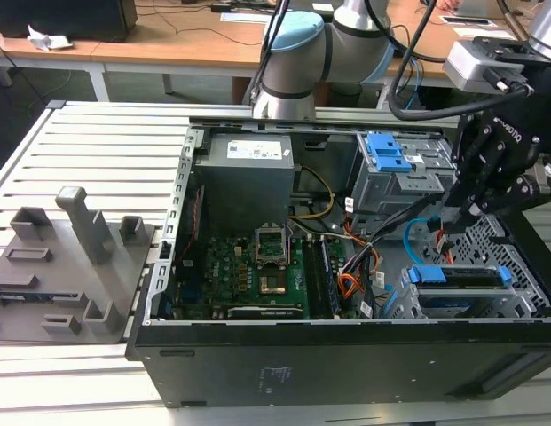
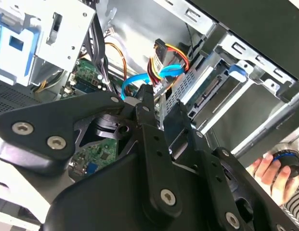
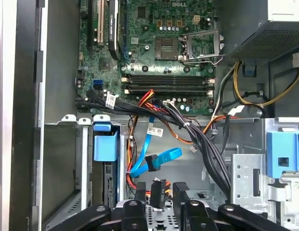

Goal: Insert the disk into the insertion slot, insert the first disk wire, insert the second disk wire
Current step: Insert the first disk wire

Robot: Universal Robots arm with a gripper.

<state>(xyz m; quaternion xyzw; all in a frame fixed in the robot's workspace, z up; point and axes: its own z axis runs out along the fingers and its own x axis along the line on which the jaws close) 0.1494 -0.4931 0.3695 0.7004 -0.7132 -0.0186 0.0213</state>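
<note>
The black two-fingered gripper [image 3: 160, 186] is seen with its jaws apart and nothing clamped between them; a narrow gap is left open in both wrist views. Just beyond the fingertips, in line with that gap, lies the thin orange-red wire lead [image 3: 158, 192] with its small dark plug, and whether it is touched cannot be told. A little farther on, the slim light-blue flat cable [image 3: 161, 156] is curled in a loop, its dark end plug apparently hanging free. To one side of both, the flat silver-grey hard drive in its bright blue plastic carrier [image 1: 460, 277] is already seated in the silvery perforated sheet-metal drive cage [image 1: 501, 248]. In the exterior view its long axis runs from left to right, and it is placed below the gripper, nearer the camera. Beyond these, the green motherboard [image 3: 154, 43] and the taller grey cage with a blue latch [image 1: 395, 186] are seen inside the case, which is laid on the slatted grey surface [image 1: 106, 142]. One drive, one blue cable, one plugged orange-red lead and one arm are counted (a person's hand [image 2: 269, 173] is also glimpsed outside the case).
</note>
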